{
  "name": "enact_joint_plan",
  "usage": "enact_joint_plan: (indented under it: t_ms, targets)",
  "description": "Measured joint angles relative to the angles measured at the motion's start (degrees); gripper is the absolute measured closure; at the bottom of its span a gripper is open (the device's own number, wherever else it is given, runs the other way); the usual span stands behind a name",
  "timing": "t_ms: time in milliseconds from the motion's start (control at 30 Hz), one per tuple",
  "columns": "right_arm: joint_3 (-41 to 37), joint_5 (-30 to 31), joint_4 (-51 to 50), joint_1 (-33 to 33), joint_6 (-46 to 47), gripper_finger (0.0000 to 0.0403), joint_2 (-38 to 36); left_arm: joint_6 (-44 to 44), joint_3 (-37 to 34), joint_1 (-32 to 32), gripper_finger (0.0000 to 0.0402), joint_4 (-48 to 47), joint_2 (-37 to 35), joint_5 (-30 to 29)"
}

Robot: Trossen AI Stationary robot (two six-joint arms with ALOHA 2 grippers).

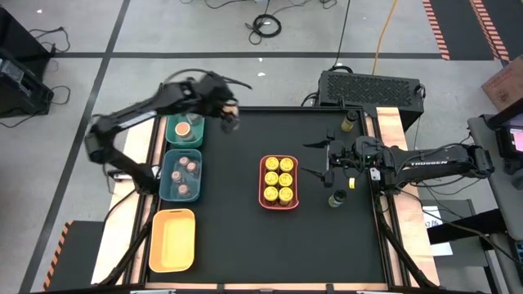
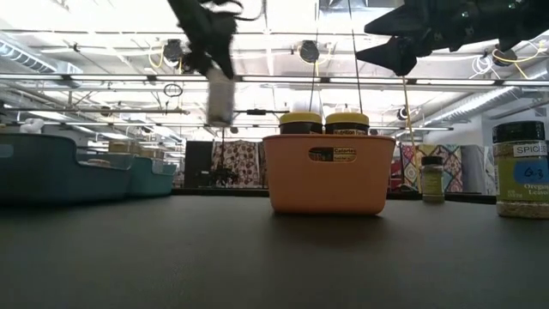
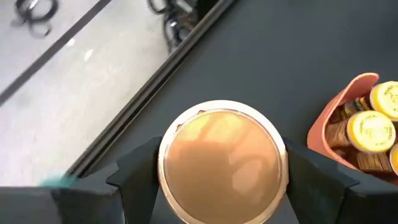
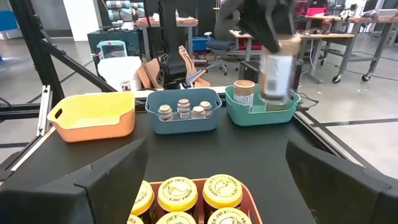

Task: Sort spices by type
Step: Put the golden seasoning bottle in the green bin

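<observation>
Left gripper (image 1: 230, 112) clamps a tan-lidded spice jar (image 3: 222, 163) aloft, just beside the green tray (image 1: 172, 136); right gripper (image 1: 328, 168) hangs wide beside the coral tray (image 1: 263, 181).

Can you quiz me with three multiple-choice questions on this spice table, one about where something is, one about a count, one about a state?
1. Where is the left pincer?
A. Raised off the table by the green tray
B. Inside the yellow tray
C. Over the coral tray

2. How many yellow-lidded jars sit in the coral tray?
A. Three
B. Six
C. Nine

3. What is the left pincer's state?
A. Open and empty
B. Shut on a tan-lidded jar
C. Shut on a tray's rim

Answers:
1. A: the high view shows it by the green tray, and the low view shows it up in the air.
2. B: the high view shows two columns of three.
3. B: the left wrist view shows its fingers against both sides of the jar.
</observation>
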Motion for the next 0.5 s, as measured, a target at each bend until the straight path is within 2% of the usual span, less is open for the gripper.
enact_joint_plan:
  t_ms: [67, 233, 500]
  targets:
    - [0.0, 0.0, 0.0, 0.0, 0.0, 0.0028, 0.0, -2.2, -0.8, 1.1, 0.0121, -2.9, -3.3, -0.2]
    - [0.0, 0.0, 0.0, 0.0, 0.0, 0.0028, 0.0, -4.5, -7.0, 4.6, 0.0121, -3.2, -8.9, -3.8]
    - [0.0, 0.0, -0.2, 0.0, 0.0, 0.0028, 0.0, -2.9, -18.3, 13.7, 0.0121, 4.1, -9.7, -4.2]
